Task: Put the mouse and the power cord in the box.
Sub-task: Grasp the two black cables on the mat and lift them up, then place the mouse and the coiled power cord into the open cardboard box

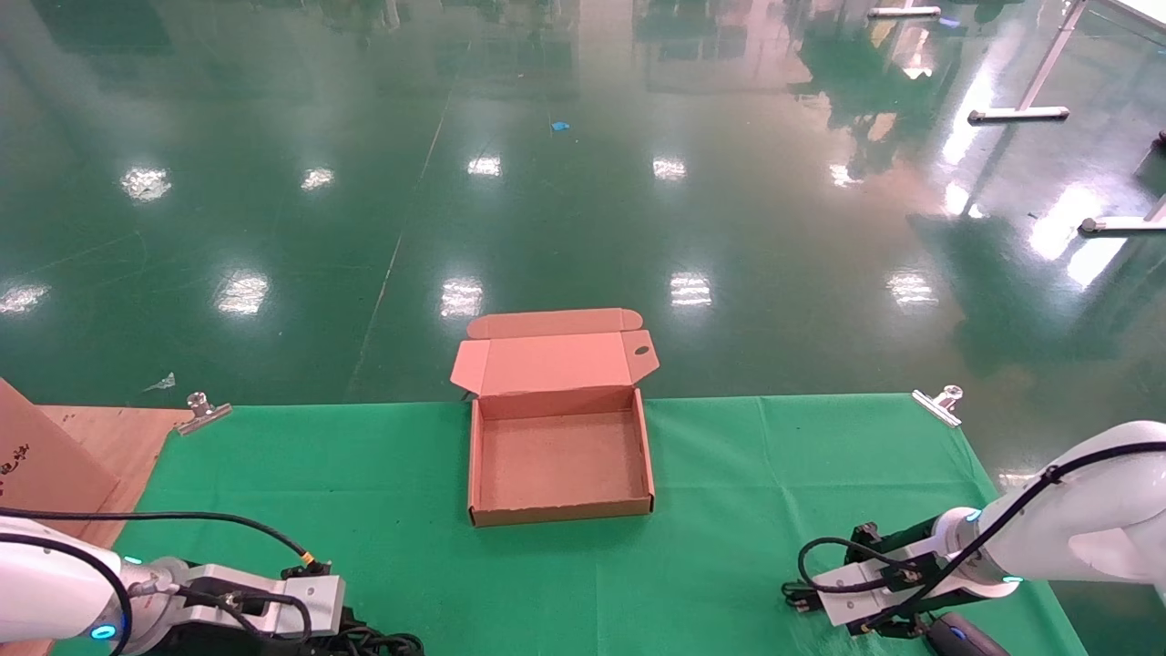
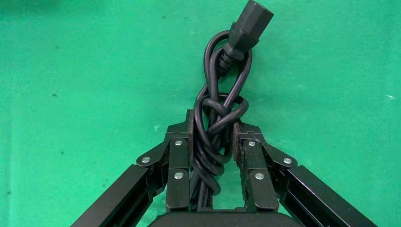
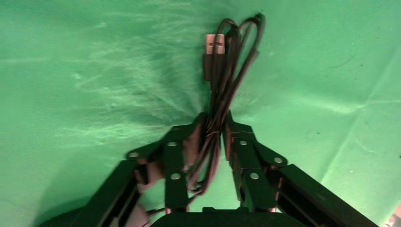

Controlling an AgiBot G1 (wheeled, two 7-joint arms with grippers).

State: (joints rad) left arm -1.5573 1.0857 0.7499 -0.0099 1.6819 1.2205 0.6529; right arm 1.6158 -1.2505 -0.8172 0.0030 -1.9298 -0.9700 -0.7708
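Left gripper (image 2: pixel 213 142) clamps the cord (image 2: pixel 218 118); right gripper (image 3: pixel 213 137) pinches the mouse's (image 1: pixel 964 636) cable (image 3: pixel 227 75); box (image 1: pixel 559 507) open.

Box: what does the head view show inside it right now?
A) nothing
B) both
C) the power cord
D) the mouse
A: the box sits open with a bare floor, while the left gripper is clamped on the power cord over the cloth.
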